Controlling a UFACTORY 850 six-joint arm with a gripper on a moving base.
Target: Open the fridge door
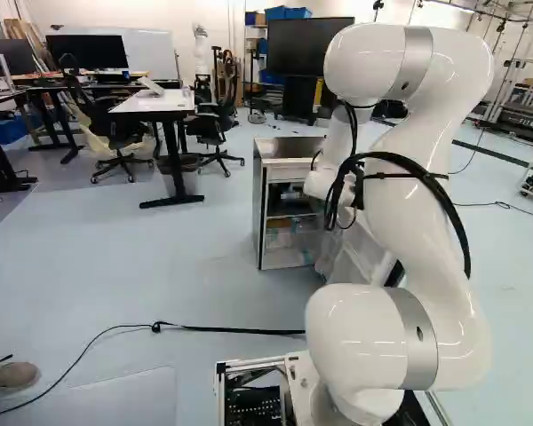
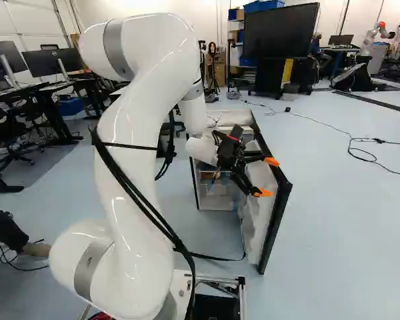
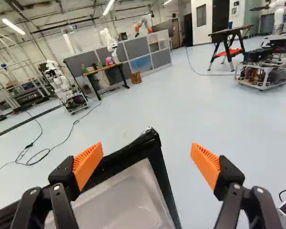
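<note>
Fridge door (image 2: 277, 223), swung out from the fridge body (image 1: 260, 213); top corner (image 3: 150, 137) set between the pads (image 3: 87, 163) of the gripper (image 3: 147, 144), which is unclenched and holding nothing; any further opening is best gained by steady outward pressure on the inner liner (image 2: 255, 223), hinge arc followed.

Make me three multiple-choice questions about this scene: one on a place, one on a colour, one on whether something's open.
1. In the wrist view, where does the fridge door's corner show?
A) Outside both fingers
B) Between the two fingers
C) Behind a chair

2. What colour are the gripper's pads?
A) Green
B) Blue
C) Orange

3. How does the fridge door stand?
A) Open
B) Fully shut
C) Off, flat on the floor

Key:
1 B: a finger shows on either side of the corner.
2 C: both pads are plainly orange.
3 A: it stands swung out, baring the fridge's inside.
</note>
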